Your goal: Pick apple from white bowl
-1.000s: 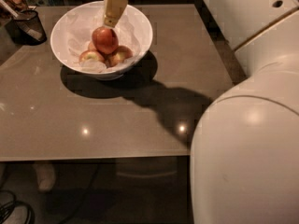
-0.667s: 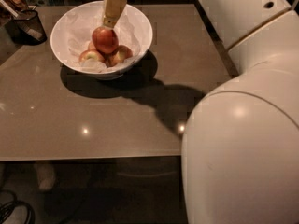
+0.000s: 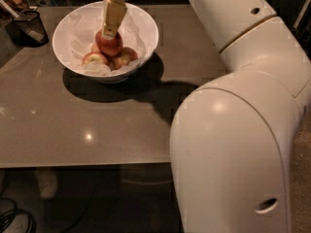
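Note:
The deep red apple (image 3: 111, 44) sits on top of the pile in the white bowl (image 3: 144, 27), which stands at the far left of the table and is lined with crumpled white paper. My gripper (image 3: 111, 29) comes down from the top edge of the view. Its tan tip is at the top of the red apple and appears to touch it. Part of the apple's top is hidden behind the gripper.
Smaller, paler apples (image 3: 95, 58) (image 3: 125, 57) lie under the red one. A dark mesh cup (image 3: 28, 26) stands left of the bowl. My bulky white arm (image 3: 238, 130) fills the right side, over the brown table (image 3: 97, 125) and its front edge.
The arm's large white segments have swung further left into view. The gripper has stayed over the bowl at the red apple, and the apples have not moved.

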`<state>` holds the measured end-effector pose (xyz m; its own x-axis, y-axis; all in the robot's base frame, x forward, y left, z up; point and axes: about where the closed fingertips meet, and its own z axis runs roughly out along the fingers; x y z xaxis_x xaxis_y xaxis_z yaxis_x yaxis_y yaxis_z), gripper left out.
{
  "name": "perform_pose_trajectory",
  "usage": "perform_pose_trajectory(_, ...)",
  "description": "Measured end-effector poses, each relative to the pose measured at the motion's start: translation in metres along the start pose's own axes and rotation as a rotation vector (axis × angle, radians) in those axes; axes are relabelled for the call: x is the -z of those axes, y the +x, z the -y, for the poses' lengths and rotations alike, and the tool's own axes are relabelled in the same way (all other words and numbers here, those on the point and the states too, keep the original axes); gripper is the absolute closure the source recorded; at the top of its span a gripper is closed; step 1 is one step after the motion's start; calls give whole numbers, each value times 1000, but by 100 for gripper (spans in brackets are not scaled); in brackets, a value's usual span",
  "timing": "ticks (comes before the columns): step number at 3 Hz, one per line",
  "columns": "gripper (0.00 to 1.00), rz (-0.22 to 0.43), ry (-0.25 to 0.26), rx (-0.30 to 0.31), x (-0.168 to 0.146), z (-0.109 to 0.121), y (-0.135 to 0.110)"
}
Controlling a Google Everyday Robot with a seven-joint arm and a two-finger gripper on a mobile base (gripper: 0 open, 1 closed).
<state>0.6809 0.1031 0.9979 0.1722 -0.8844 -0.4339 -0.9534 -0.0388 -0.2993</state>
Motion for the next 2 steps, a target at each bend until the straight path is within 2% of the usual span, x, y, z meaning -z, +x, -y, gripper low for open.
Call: perform_pose_trajectory(2, 28, 7, -50, -1, -23, 1, -3)
